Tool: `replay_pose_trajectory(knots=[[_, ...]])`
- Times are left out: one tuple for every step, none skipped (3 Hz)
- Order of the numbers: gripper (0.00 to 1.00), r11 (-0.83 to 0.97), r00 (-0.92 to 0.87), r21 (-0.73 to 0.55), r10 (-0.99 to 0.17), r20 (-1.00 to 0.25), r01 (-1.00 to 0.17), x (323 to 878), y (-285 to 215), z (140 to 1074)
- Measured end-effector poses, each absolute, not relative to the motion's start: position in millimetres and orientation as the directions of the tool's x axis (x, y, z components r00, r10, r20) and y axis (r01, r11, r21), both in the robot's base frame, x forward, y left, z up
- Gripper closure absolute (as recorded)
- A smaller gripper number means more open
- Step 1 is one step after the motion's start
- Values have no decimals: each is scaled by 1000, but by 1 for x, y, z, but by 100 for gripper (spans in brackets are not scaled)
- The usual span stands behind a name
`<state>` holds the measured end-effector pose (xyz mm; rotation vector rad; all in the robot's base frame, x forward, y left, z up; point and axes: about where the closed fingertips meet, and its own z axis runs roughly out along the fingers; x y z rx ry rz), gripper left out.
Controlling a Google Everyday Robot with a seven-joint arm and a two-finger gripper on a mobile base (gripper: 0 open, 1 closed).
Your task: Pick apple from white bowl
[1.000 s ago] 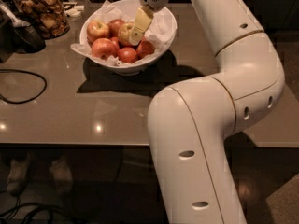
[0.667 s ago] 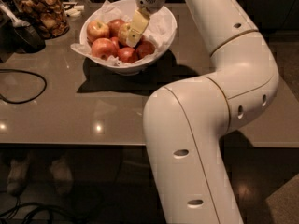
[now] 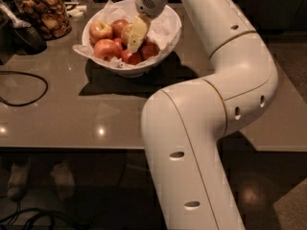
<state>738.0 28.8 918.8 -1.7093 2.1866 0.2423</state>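
The apple [image 3: 125, 33] is round and pale yellow-green with a reddish blush. It sits near the middle of the white bowl [image 3: 178, 28], in the back row of the fruit, and only its left part shows, because the hand [image 3: 135, 41] comes down right in front of it. The hand is a cream-yellow piece hanging from the white arm [image 3: 225, 95], lowered into the bowl and reaching into the pile of fruit, against the right side of that apple. Whether it is grasping the apple or is released cannot be told from here.

Seven apples can be counted in the bowl: this pale one, a red-and-yellow one [image 3: 100, 31] at the left, and five redder ones around and in front of them; more may be hidden. There is one bowl, lined with crumpled white paper [image 3: 162, 22] that spills over the rim. One glass jar [image 3: 44, 12] of brown snacks stands at the far left, well apart from the bowl.

The counter [image 3: 96, 114] is smooth, grey-brown and glossy, with small spots of reflected light. One black cable [image 3: 40, 87] loops across its left side. The room is dim, and the floor under the counter is dark.
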Motion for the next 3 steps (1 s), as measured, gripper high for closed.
replay_pose_trajectory(knots=[[12, 260, -218, -68, -903, -371, -963, 740, 30, 912], [32, 253, -211, -73, -907, -364, -965, 740, 31, 911], [56, 253, -211, -73, -907, -363, -965, 740, 31, 911]])
